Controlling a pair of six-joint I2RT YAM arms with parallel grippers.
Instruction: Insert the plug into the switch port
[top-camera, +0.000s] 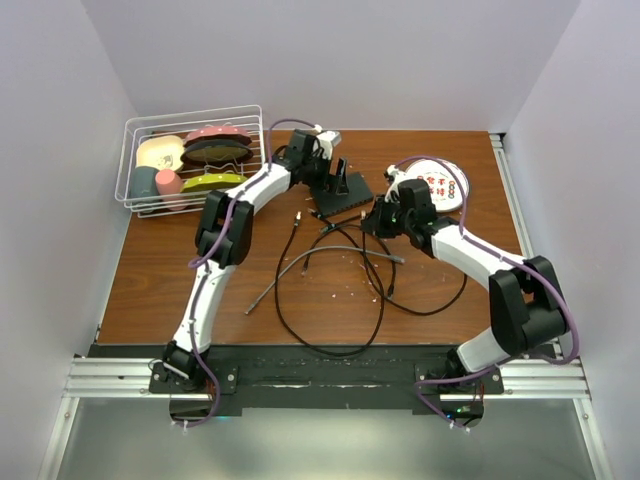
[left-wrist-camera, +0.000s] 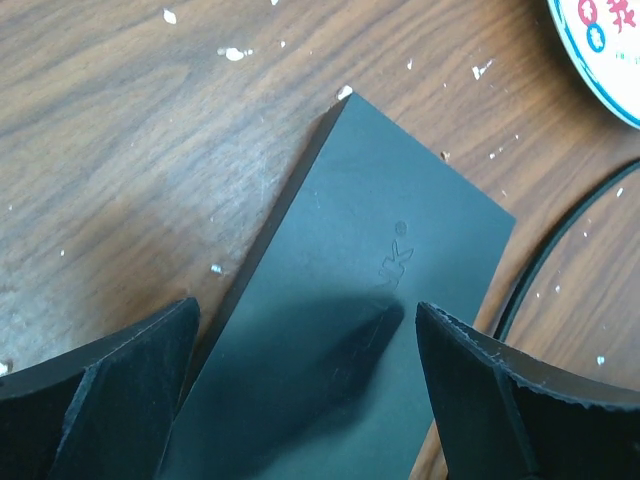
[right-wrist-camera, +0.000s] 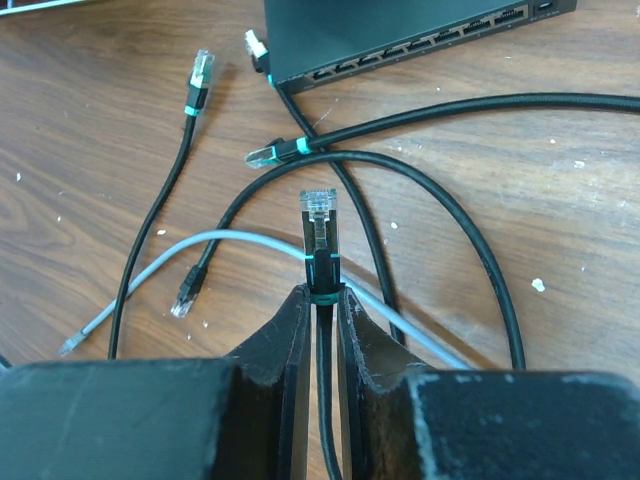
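The black switch box (top-camera: 343, 197) lies flat on the table, and its long edge with a row of ports (right-wrist-camera: 400, 55) faces my right gripper. My left gripper (left-wrist-camera: 305, 340) is open, with its jaws spread over the box top (left-wrist-camera: 370, 290), one on each side. My right gripper (right-wrist-camera: 321, 295) is shut on a black cable just behind its clear plug (right-wrist-camera: 319, 225). The plug sticks out ahead of the fingertips and points toward the port edge, well short of it. In the top view my right gripper (top-camera: 380, 222) is to the right and in front of the box.
Several loose black cables with plugs (right-wrist-camera: 200, 75) and a grey cable (right-wrist-camera: 180, 255) lie tangled between my right gripper and the box. One plug (right-wrist-camera: 257, 45) lies at the box's corner. A round white disc (top-camera: 437, 185) sits to the right of the box, and a wire basket (top-camera: 190, 160) of dishes stands back left.
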